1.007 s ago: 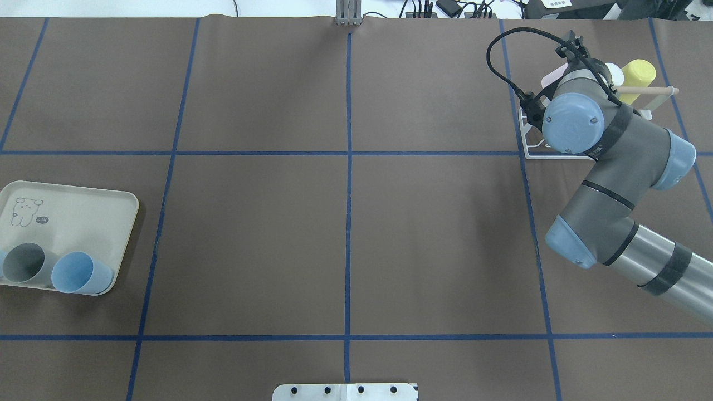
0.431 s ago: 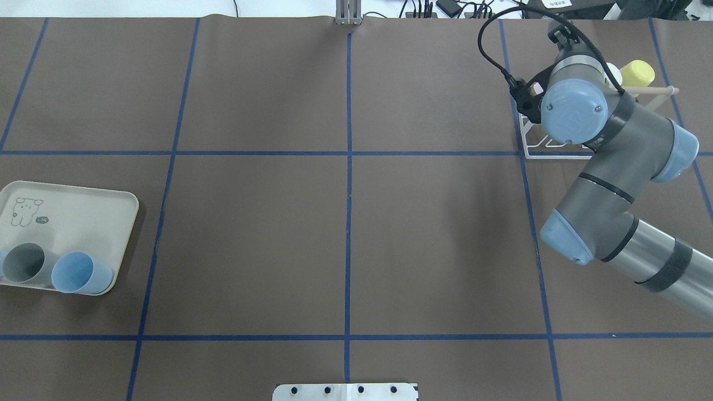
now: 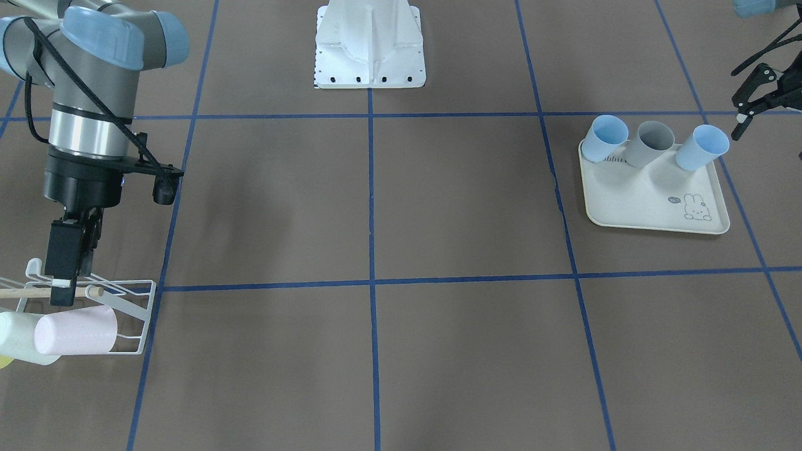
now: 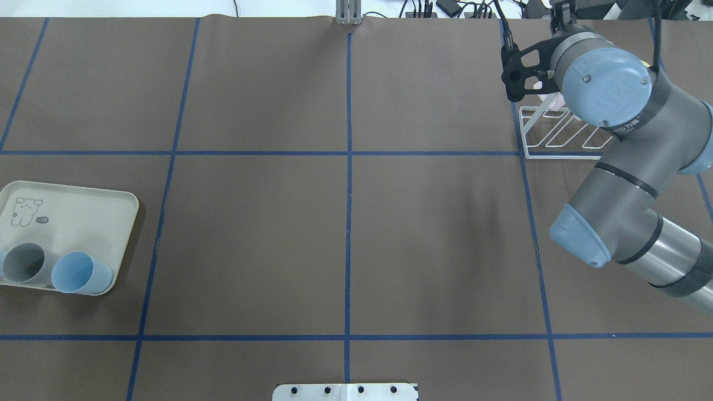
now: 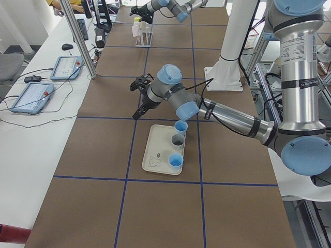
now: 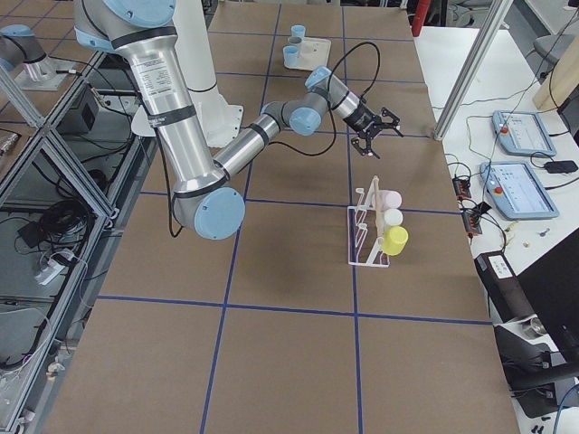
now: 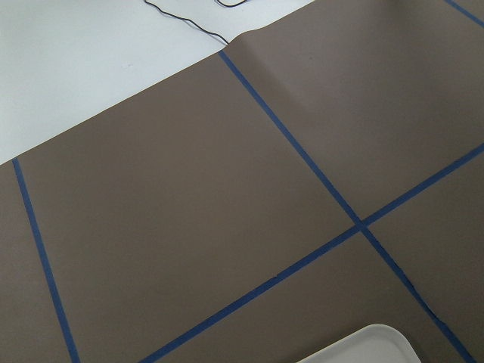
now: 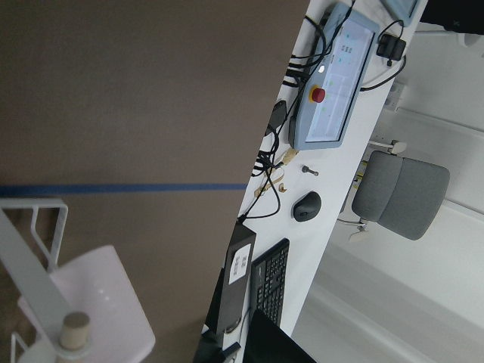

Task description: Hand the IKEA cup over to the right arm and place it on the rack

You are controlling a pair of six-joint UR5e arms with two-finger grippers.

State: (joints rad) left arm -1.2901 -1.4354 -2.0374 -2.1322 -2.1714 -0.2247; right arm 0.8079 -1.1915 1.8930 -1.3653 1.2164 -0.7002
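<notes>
Three cups, light blue [image 3: 606, 138], grey [image 3: 651, 143] and blue [image 3: 702, 147], stand upright on the cream tray [image 3: 651, 213]. My left gripper [image 3: 742, 122] hovers open and holds nothing just beyond the tray's corner. The white wire rack [image 3: 135, 313] holds a pink cup [image 3: 75, 331], a white cup [image 3: 15, 338] and a yellow cup [image 6: 394, 240] under its wooden dowel [image 3: 25, 292]. My right gripper [image 3: 62, 294] hangs above the rack's pink-cup end, open and with nothing in it. The right wrist view shows the pink cup [image 8: 98, 302] below.
The white robot base [image 3: 369, 50] stands at the middle of the near table edge. Blue tape lines divide the brown mat [image 4: 345, 223]. Beyond the far edge lie control pendants [image 6: 516, 136], cables and a keyboard. In the overhead view the right arm [image 4: 618, 184] covers part of the rack.
The right arm has lifted and drawn away from the rack, its wrist shifting toward the far edge. It now hides the yellow cup in the overhead view. Tray cups are unmoved.
</notes>
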